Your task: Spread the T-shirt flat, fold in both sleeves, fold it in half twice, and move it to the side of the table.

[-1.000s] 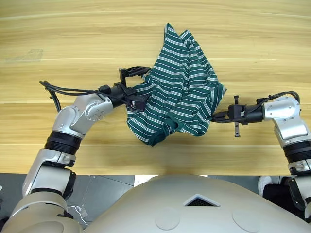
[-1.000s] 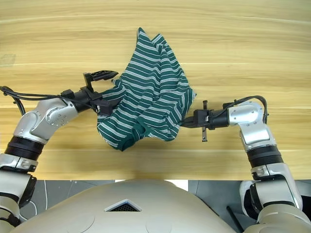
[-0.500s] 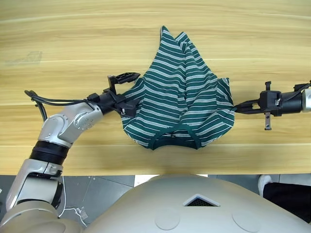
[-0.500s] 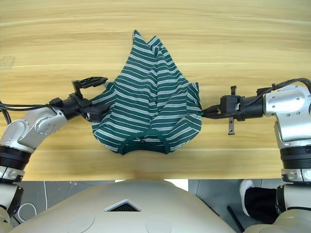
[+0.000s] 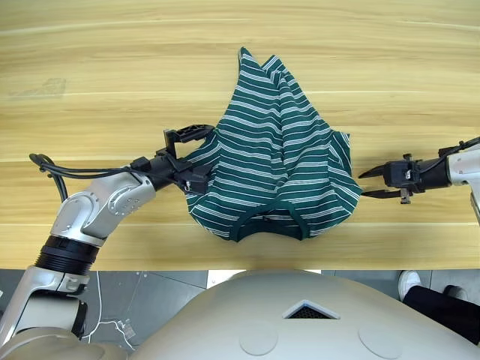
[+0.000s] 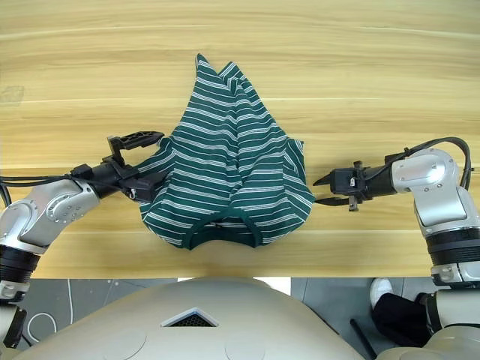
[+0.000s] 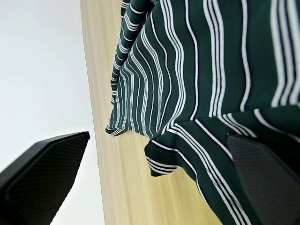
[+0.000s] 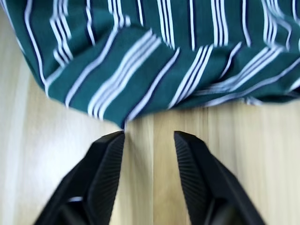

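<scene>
There is one T-shirt (image 5: 277,157), green with white stripes, on one wooden table (image 5: 112,60), and two grippers work at it, one on each side.

Nearest the robot, close to the table's near edge, lies the shirt's broad end with the neckline (image 5: 266,219) curving open toward the robot. From there the cloth is bunched in folds and narrows as it goes. Its long axis runs from near to far, leaning a little to the robot's left, and the shirt sits about midway along the table's width.

The left gripper (image 5: 192,157) is at the shirt's left edge, a bit farther in than the neckline. Its jaws stand wide apart. In the left wrist view one finger (image 7: 42,178) is out in the open, away from the cloth, and the other is up against the striped hem. Whether that one is over or under the fabric cannot be told. Nothing is clamped.

The right gripper (image 5: 362,184) is level with it on the other side, just beside the shirt's right edge. Its fingertips (image 8: 110,150) are moderately spread over bare wood and hold nothing, with the hem lying just ahead of them.

Farthest off, the shirt ends in a narrow peak pointing away from the robot.
</scene>
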Motion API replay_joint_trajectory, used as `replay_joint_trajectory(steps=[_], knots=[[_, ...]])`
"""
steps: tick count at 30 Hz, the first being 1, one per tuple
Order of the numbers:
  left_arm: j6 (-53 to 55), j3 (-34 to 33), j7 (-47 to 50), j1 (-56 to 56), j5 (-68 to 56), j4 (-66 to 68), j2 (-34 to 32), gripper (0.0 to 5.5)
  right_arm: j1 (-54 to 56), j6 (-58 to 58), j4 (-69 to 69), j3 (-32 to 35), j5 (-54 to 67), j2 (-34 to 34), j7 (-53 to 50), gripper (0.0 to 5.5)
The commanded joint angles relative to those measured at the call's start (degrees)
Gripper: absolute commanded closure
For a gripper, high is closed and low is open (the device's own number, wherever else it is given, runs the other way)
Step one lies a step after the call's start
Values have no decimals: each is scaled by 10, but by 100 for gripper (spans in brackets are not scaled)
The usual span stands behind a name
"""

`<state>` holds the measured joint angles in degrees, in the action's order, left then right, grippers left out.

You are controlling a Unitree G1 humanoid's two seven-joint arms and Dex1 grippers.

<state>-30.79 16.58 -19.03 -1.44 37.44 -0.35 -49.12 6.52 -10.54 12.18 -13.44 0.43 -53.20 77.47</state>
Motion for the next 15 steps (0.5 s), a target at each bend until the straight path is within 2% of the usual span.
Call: replay_joint_trajectory(steps=[1, 5, 12, 15], knots=[[4, 11, -17, -12, 11, 14, -1, 10, 12, 20, 2, 18, 57, 2, 36, 283], [3, 13, -16, -9, 11, 19, 3, 10, 11, 29, 0, 34, 110, 21, 54, 208], [1, 24, -12, -3, 20, 28, 17, 10, -4, -37, 60, 17, 85, 88, 5, 71], [-1, 26, -10, 0, 22, 32, 20, 10, 7, -68, 108, 18, 67, 105, -19, 28]])
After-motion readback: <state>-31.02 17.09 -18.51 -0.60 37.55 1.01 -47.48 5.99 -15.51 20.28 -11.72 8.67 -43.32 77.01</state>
